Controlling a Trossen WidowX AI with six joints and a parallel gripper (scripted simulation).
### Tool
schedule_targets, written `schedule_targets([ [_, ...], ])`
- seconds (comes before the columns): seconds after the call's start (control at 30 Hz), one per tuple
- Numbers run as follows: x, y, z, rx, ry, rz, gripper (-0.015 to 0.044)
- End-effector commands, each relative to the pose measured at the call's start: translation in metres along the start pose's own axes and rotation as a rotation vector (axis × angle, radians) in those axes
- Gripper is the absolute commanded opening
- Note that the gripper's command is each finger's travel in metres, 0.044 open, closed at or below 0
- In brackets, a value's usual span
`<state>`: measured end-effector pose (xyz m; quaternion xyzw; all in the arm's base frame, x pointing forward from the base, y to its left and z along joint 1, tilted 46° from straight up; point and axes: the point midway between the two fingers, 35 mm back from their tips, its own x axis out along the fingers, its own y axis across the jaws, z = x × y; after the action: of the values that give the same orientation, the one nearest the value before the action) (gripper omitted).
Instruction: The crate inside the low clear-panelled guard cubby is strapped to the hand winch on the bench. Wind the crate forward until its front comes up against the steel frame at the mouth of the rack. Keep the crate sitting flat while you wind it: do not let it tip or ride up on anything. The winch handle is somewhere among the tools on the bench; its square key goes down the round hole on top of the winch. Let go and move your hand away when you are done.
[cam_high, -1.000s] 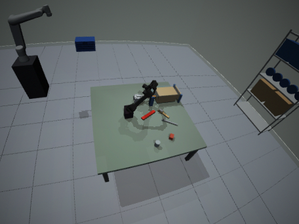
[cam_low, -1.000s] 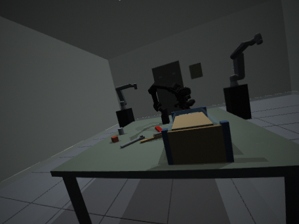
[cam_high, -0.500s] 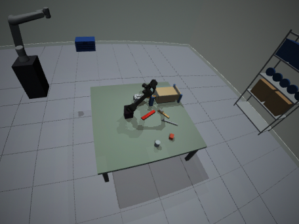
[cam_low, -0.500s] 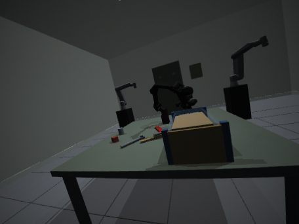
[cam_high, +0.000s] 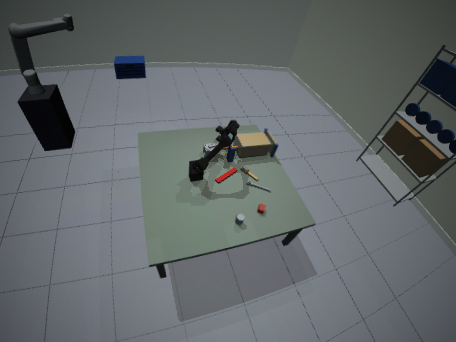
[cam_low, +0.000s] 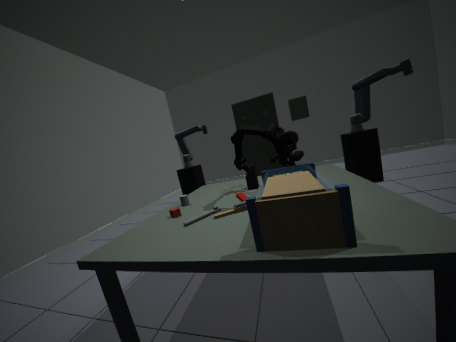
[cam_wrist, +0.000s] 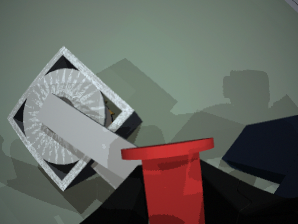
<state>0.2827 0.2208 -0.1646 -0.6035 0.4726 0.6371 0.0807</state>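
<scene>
- Gripping the red flanged handle grip (cam_wrist: 173, 185): black parallel-jaw gripper (cam_high: 222, 133) (cam_low: 292, 156) (cam_wrist: 168, 169) is closed around it, fingers partly apart.
- Flat grey crank bar (cam_wrist: 85, 132) runs from beside the grip out over the silver square-framed winch (cam_high: 209, 149) (cam_wrist: 122, 109). Can't tell if the key is seated in the hole.
- Dark blue frame (cam_high: 231, 153) (cam_low: 288, 169) (cam_wrist: 262, 150) stands near the winch, at the cubby's winch end. Orange strap (cam_high: 230, 147) shows between them.
- Tan box-shaped crate (cam_high: 254, 141) (cam_low: 294, 184) is inside the cubby, between blue end posts, looks flat. Can't tell if its front touches the frame.
- Green table (cam_high: 180, 215) (cam_low: 165, 245) also carries a red flat bar (cam_high: 226, 175) (cam_low: 242, 197), yellow-handled tool (cam_high: 251, 174) (cam_low: 227, 213), grey rod-like tool (cam_high: 259, 187) (cam_low: 200, 218), red cube (cam_high: 261, 208) (cam_low: 175, 212) and grey cylinder (cam_high: 240, 219) (cam_low: 184, 200), all apart from the crate.
- Beyond on the floor: grey metal shelf rack (cam_high: 382, 175), blue bin (cam_high: 130, 69), black pedestal (cam_high: 49, 120) (cam_low: 363, 157) with a grey arm (cam_high: 42, 28) (cam_low: 363, 100).
</scene>
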Motion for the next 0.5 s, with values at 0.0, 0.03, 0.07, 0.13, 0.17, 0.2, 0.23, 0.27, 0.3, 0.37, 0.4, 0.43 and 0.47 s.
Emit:
schedule_targets([
  [0.0,0.006,-0.008,0.01,0.001,-0.014,-0.012,0.0],
  [0.03,0.007,-0.008,0.011,0.001,-0.014,-0.012,0.0],
  [0.07,0.007,-0.009,0.012,0.001,-0.015,-0.012,0.0],
  [0.13,0.008,-0.01,0.014,0.001,-0.015,-0.012,0.0],
  [0.17,0.008,-0.01,0.015,0.001,-0.015,-0.012,0.0],
  [0.2,0.009,-0.011,0.016,0.001,-0.015,-0.012,0.0],
  [0.23,0.009,-0.011,0.017,0.001,-0.015,-0.012,0.0],
  [0.27,0.01,-0.012,0.018,0.001,-0.015,-0.013,0.0],
  [0.3,0.01,-0.012,0.019,0.001,-0.015,-0.013,0.0],
  [0.37,0.011,-0.013,0.021,0.001,-0.015,-0.013,0.0],
  [0.4,0.012,-0.013,0.022,0.001,-0.015,-0.013,0.0],
  [0.43,0.012,-0.014,0.023,0.001,-0.015,-0.013,0.0],
  [0.47,0.013,-0.014,0.025,0.001,-0.015,-0.013,0.0],
])
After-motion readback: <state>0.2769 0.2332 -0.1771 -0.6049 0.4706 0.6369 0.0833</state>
